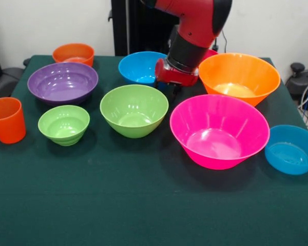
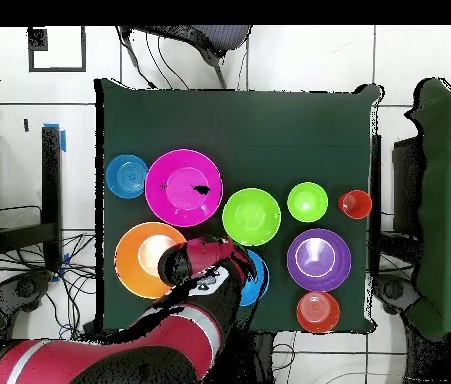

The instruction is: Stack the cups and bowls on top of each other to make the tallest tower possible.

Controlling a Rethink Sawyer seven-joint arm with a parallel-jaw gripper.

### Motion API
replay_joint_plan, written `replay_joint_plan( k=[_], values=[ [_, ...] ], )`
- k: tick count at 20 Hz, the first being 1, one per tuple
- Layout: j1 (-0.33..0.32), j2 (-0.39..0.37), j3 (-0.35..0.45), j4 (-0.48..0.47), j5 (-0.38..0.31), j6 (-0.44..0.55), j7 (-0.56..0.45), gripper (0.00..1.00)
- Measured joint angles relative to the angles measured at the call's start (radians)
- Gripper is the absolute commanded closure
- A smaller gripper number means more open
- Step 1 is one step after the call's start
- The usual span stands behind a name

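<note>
All bowls stand apart on the green table; nothing is stacked. The orange cup point(image 1: 7, 119) point(image 2: 354, 204) stands upright at one table edge. Near it are a small green bowl point(image 1: 64, 124) point(image 2: 307, 202), a purple bowl point(image 1: 62, 82) point(image 2: 318, 259) and a small orange bowl point(image 1: 73, 53) point(image 2: 317, 311). A medium green bowl point(image 1: 134, 109) point(image 2: 251, 216) sits mid-table beside the large pink bowl point(image 1: 219, 130) point(image 2: 183, 187). My gripper point(image 1: 170, 82) point(image 2: 209, 262) hangs low between the medium blue bowl point(image 1: 140, 66) point(image 2: 256, 282) and the large orange bowl point(image 1: 239, 77) point(image 2: 144, 260), holding nothing I can see.
A small blue bowl point(image 1: 291, 148) point(image 2: 127, 176) sits by the table's edge beside the pink bowl. A red rim point(image 1: 210, 53) peeks out behind my arm. My arm covers part of the medium blue bowl from above. Chairs and cables surround the table.
</note>
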Motion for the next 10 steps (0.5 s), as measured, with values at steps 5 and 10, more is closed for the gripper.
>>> replay_joint_plan(
  k=[5, 10],
  values=[
    [0.022, 0.021, -0.029, -0.013, 0.0, 0.0, 0.0, 0.0],
    [0.025, 0.004, -0.034, -0.012, 0.0, 0.0, 0.0, 0.0]
  ],
)
